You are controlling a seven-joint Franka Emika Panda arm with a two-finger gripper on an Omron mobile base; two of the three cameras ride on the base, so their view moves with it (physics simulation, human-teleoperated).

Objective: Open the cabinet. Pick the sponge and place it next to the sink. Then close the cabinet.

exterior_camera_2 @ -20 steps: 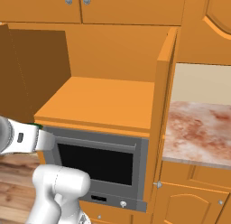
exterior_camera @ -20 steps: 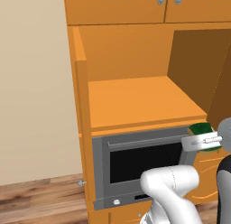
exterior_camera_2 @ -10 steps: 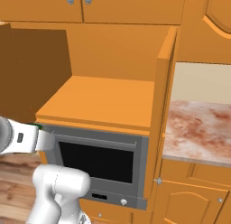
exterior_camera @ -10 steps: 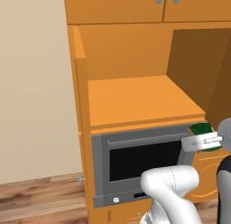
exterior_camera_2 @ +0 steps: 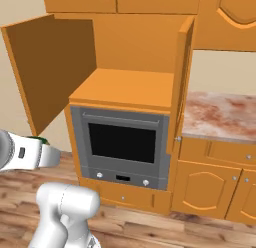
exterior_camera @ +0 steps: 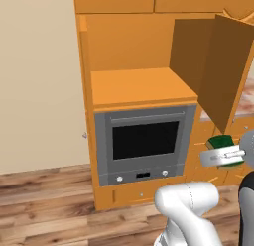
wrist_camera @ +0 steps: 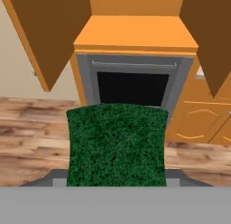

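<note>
Above grey oven (exterior_camera: 145,143): cabinet (exterior_camera: 141,86), both tall doors swung wide, orange shelf bare. Right of it: marbled countertop (exterior_camera_2: 220,114) over shorter orange doors. Out front, well clear of shelf: gripper (exterior_camera: 222,155) clamped on green sponge (wrist_camera: 116,144).

2 base views flank the open cabinet (exterior_camera: 144,89) and oven (exterior_camera_2: 122,142); hand view faces both closely.

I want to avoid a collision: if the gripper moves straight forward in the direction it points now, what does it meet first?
Probably the grey oven: in the hand view it sits straight ahead, beyond the sponge that the gripper holds. Depth is unclear, but nothing else appears in between.
</note>
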